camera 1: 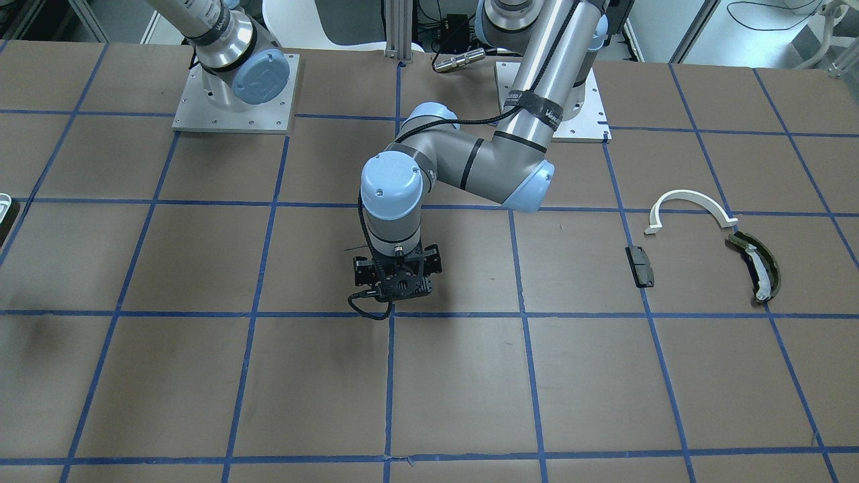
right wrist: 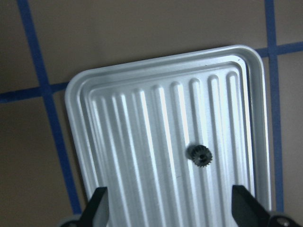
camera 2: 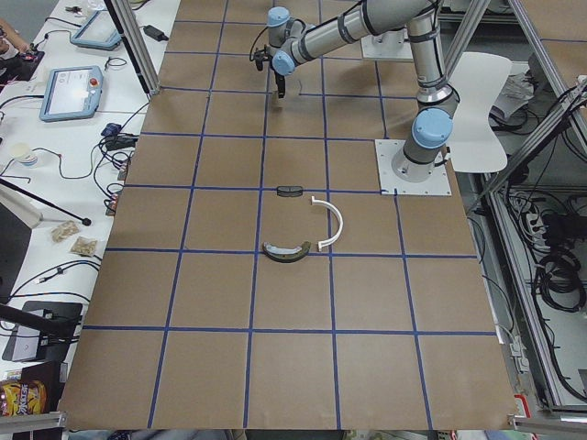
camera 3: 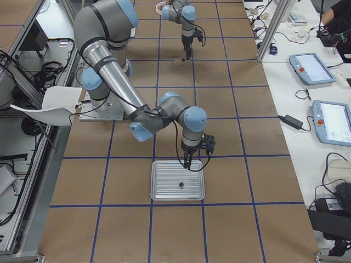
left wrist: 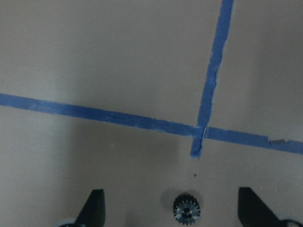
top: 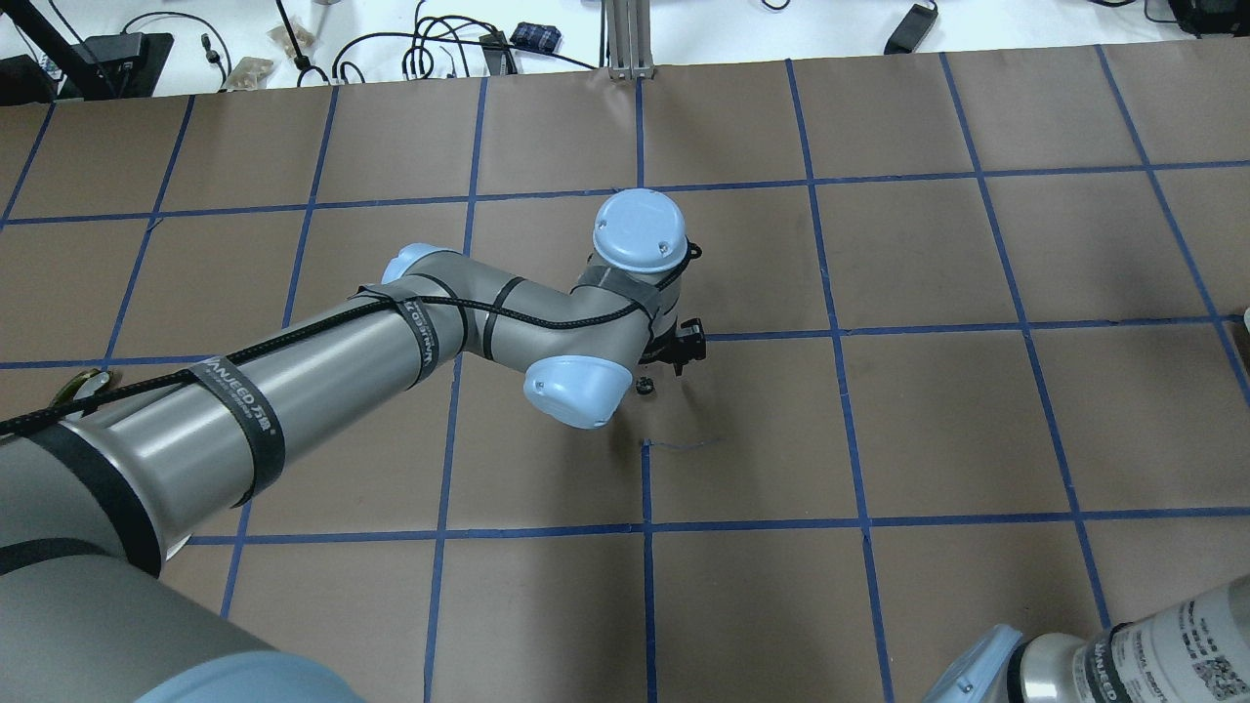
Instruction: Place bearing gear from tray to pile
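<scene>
brown paper table (camera 1: 201, 376) gridded in blue tape. at mid-table, one small dark gear (left wrist: 186, 209), lying flat between the wide-spread fingers of the left hand (left wrist: 170, 201), not gripped, well apart from the pile: white arc (camera 1: 691, 204), olive shoe (camera 1: 755, 268), black pad (camera 1: 639, 265). second gear (right wrist: 199, 155) flat on the ribbed tray (right wrist: 123, 156), below the right hand (right wrist: 169, 203), likewise spread wide and holding nothing. looks light, hard and stiff, probably metal; likely to skid or roll on the ribs. best taken across the toothed rim, on opposite teeth, not by the bore. calls for centring first, or risks flicking away.
</scene>
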Robot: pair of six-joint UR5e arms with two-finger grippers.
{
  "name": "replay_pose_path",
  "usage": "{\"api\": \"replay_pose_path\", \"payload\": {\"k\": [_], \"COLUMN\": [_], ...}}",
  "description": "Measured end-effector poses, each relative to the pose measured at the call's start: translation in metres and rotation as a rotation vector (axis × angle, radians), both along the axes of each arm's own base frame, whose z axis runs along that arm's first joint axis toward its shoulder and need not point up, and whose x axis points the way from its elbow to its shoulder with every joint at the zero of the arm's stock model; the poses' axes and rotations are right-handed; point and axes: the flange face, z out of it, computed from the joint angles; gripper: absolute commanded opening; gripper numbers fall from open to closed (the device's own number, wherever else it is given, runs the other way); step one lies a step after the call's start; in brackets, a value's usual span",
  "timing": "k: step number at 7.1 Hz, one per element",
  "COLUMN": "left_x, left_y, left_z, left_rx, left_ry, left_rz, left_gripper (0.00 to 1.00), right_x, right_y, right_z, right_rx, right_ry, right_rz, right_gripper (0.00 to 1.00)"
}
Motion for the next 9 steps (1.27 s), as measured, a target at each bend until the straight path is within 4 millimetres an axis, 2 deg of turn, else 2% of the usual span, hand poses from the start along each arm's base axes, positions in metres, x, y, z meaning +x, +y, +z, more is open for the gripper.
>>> {"api": "replay_pose_path", "payload": {"k": [1, 2, 4, 5, 6, 7, 8, 9], "left_x": [-0.001, 0.002, 0.007, 0.009, 0.009, 0.01, 0.01, 0.011], "left_y": [0.012, 0.017, 0.011, 0.003, -0.003, -0.005, -0.004, 0.0], "left_z": [-0.001, -0.001, 0.001, 0.001, 0.0, -0.004, -0.008, -0.01], "left_rx": [0.007, 0.013, 0.006, -0.002, -0.007, -0.003, 0.004, 0.014], "left_ry": [0.005, 0.008, 0.013, 0.017, 0.02, 0.019, 0.017, 0.013], "left_rz": [-0.013, -0.018, -0.033, -0.038, -0.036, -0.03, -0.025, -0.023], "left_gripper": [0.91, 0.92, 0.92, 0.92, 0.85, 0.76, 0.58, 0.48], "right_x": [-0.02, -0.031, -0.034, -0.033, -0.032, -0.032, -0.032, -0.031], "right_y": [-0.001, -0.003, -0.003, -0.002, -0.002, -0.001, -0.001, -0.001], "right_z": [-0.022, -0.041, -0.063, -0.067, -0.069, -0.07, -0.071, -0.072], "right_rx": [0.003, 0.004, 0.012, 0.019, 0.022, 0.025, 0.026, 0.028], "right_ry": [0.0, 0.001, -0.01, -0.017, -0.021, -0.025, -0.027, -0.029], "right_rz": [-0.016, -0.032, -0.073, -0.081, -0.085, -0.086, -0.086, -0.084], "right_gripper": [0.91, 0.88, 0.74, 0.62, 0.44, 0.31, 0.3, 0.27]}}
